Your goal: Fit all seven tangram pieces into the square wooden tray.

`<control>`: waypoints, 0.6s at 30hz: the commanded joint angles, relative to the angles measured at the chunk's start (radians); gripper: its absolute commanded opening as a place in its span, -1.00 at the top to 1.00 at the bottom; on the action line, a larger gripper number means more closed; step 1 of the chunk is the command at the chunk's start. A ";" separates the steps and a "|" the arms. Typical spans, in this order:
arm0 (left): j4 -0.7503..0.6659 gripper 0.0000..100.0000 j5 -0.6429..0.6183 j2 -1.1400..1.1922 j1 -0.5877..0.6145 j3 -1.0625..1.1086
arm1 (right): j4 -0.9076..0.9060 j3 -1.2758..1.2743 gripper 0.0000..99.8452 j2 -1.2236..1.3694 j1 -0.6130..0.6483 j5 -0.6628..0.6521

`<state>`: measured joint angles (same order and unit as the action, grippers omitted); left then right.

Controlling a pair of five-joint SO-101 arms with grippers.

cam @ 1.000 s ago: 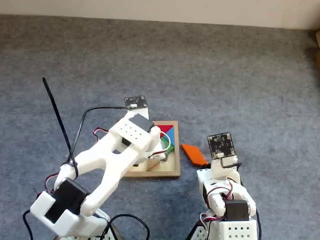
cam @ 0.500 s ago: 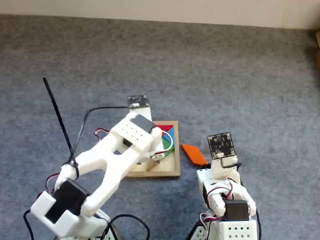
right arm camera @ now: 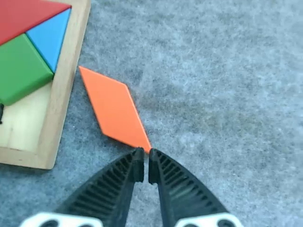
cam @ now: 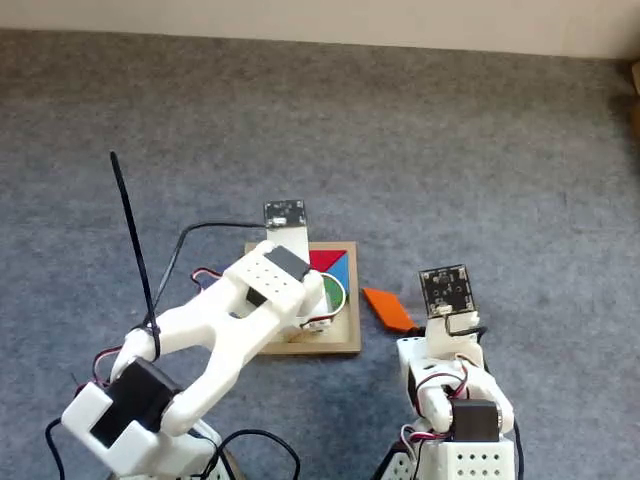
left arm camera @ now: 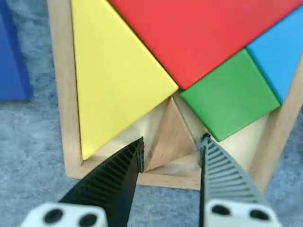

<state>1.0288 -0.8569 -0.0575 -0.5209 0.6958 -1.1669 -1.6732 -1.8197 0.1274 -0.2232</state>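
The square wooden tray (left arm camera: 57, 94) holds a yellow triangle (left arm camera: 113, 80), a red triangle (left arm camera: 199, 33), a green square (left arm camera: 229, 94) and a light blue piece (left arm camera: 284, 47). A small plain-wood triangle (left arm camera: 168, 137) lies in the tray's gap, and my left gripper (left arm camera: 172, 144) stands open with one finger on each side of it. A dark blue piece (left arm camera: 9, 56) lies on the carpet beside the tray. An orange parallelogram (right arm camera: 113, 109) rests on the carpet next to the tray (right arm camera: 61, 94). My right gripper (right arm camera: 143, 163) is shut, with its tips just at the orange piece's near corner.
Grey carpet covers the whole floor. In the high view the left arm (cam: 250, 310) hides most of the tray (cam: 345, 345), and the orange parallelogram (cam: 388, 308) lies between it and the right arm (cam: 447, 300). A stiff black strip (cam: 130, 230) sticks up from the left arm.
The left arm has partly closed its gripper over the tray. The right arm and the orange piece have stayed where they were.
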 commanded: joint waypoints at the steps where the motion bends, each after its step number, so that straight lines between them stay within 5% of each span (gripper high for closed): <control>1: -0.034 0.63 0.008 -0.012 0.008 0.015 | 0.001 -0.120 0.93 -0.016 -0.013 -0.009; 18: 0.026 0.63 -0.064 -0.024 0.008 -0.107 | 0.001 -0.120 0.93 -0.016 -0.015 -0.009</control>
<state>1.0134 -0.9091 -0.0591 -0.5209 0.6790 -1.1669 -1.6732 -1.8197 0.1227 -0.2232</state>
